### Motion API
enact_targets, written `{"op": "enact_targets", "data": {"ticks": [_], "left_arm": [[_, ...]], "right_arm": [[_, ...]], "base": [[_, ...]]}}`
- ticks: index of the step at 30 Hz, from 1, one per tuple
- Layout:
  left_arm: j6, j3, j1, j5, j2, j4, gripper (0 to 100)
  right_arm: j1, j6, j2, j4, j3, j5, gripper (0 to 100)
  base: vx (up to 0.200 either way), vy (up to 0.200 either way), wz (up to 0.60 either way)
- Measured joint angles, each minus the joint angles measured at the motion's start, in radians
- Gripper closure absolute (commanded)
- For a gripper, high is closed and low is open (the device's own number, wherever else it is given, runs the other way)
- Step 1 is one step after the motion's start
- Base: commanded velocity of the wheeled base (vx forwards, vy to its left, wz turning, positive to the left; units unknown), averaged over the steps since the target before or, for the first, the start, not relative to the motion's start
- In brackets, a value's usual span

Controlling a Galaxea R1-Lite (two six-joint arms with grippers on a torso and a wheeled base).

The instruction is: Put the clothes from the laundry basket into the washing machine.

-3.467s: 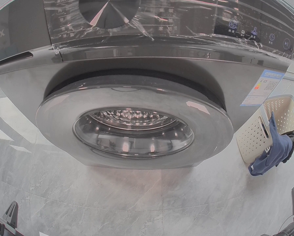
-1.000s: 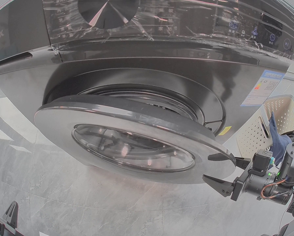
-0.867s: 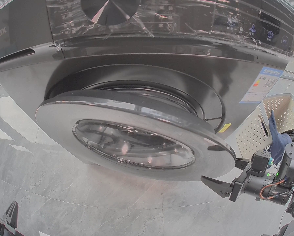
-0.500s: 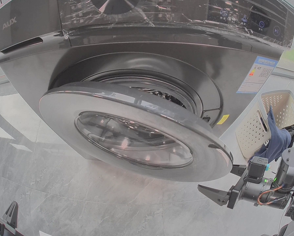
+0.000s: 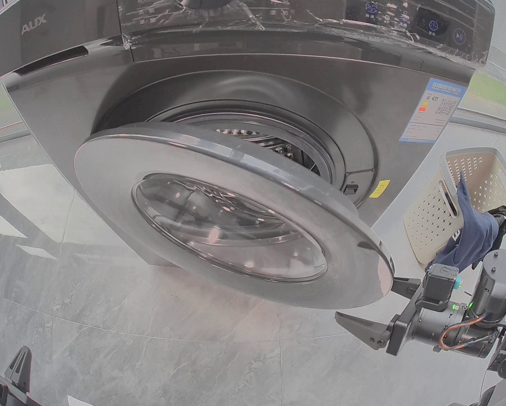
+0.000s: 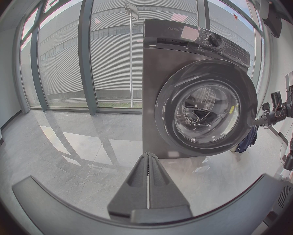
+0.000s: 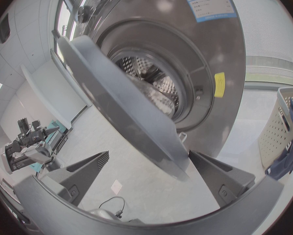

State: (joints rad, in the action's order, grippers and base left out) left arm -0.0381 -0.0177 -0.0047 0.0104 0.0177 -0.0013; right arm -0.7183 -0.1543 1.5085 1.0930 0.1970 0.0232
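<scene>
Hanging low at the near left, the left gripper (image 6: 147,159) is clenched on nothing, its two fingers pressed flat together.

Next comes the washing machine (image 5: 55,102). Three and a half seconds ago its round door (image 5: 219,162) was shut flat. A second ago it stood ajar, and now it swings wider on its left hinge, baring more of the perforated steel drum (image 5: 264,137) behind it. The head camera has also drawn back and tilted, so the machine's drift up the picture is no move of the machine.

The right gripper (image 5: 364,299) was only partly in view at first. It now sits at the door's free right edge, released, with one finger on either side of the rim and neither squeezing it. I judge the opening step nearly done, though the gap probably needs to be wider for an arm to pass.

At the far right the laundry basket (image 5: 428,221) stands on the floor. A blue garment (image 5: 474,238) is draped over its near rim, and nothing is loaded yet.

As for writing, a maker's logo (image 5: 34,25) sits at the top left and touch icons run along the film-wrapped panel (image 5: 377,12). A blue-and-white rating label (image 5: 442,111) and a small yellow sticker (image 5: 379,188) sit beside the opening, their print too fine to read.
</scene>
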Motion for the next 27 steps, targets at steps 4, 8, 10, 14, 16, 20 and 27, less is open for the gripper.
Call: {"op": "enact_targets", "data": {"ticks": [4,8,10,14,16,20,27], "left_arm": [[0.000,0.000,0.000,0.000,0.000,0.000,100],[0.000,0.000,0.000,0.000,0.000,0.000,100],[0.000,0.000,0.000,0.000,0.000,0.000,100],[0.000,0.000,0.000,0.000,0.000,0.000,100],[0.000,0.000,0.000,0.000,0.000,0.000,100],[0.000,0.000,0.000,0.000,0.000,0.000,100],[0.000,0.000,0.000,0.000,0.000,0.000,100]], "right_arm": [[-0.016,0.001,-0.001,0.000,-0.025,0.003,0],[-0.014,0.001,0.000,0.003,-0.014,0.001,0],[-0.011,0.001,0.001,0.003,-0.003,-0.001,0],[-0.010,0.001,0.004,0.004,0.015,-0.002,0],[-0.013,0.000,0.008,0.005,0.020,-0.003,0],[-0.021,-0.002,0.021,0.040,0.018,-0.004,0],[-0.054,-0.005,0.036,0.080,-0.039,0.001,0]], "base": [[0.000,0.000,0.00],[-0.050,0.000,0.00],[-0.200,0.000,0.00],[-0.200,0.000,0.00],[-0.200,0.000,0.00],[0.000,0.000,0.00],[0.000,0.000,0.00]]}}
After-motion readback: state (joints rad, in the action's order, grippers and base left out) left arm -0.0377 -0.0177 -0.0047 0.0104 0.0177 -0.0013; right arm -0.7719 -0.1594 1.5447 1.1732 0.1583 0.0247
